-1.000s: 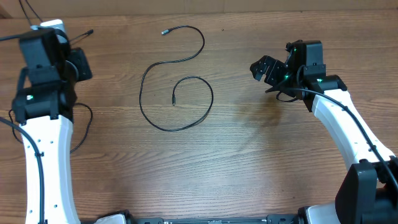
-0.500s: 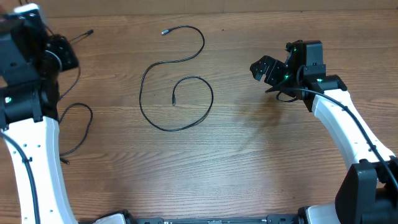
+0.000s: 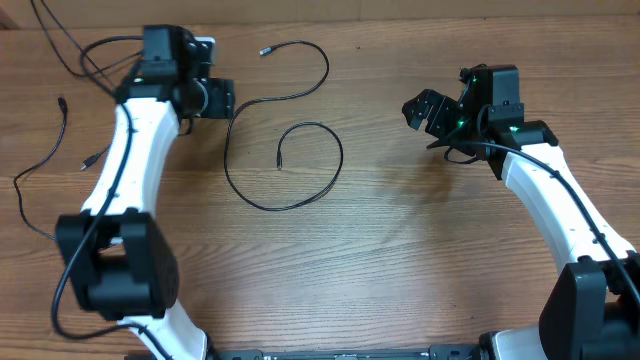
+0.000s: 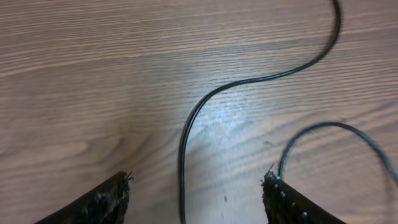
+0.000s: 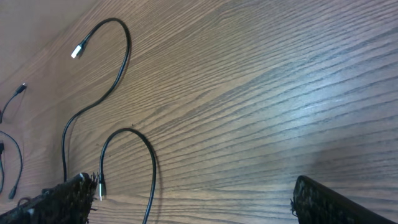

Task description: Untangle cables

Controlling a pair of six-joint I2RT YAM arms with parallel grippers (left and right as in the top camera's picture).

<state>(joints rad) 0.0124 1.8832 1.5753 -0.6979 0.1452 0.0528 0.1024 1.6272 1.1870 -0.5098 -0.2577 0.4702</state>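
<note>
Left arm has swung from the left edge toward the middle, and its tool (image 3: pixel 225 98) has opened up. Two arms, two tools, and three thin cables I can count lie on the tabletop (image 3: pixel 400 250). Nearest, the left cable (image 3: pixel 17 182) bends along the left edge. The middle cable (image 3: pixel 342 152) curls in a loop, with one plug end inside it pointing toward the robot. From there it runs away in an S between the left tool's spread fingers, not held. The right tool (image 3: pixel 420 110) gapes wide and holds nothing. The far plug points left.
</note>
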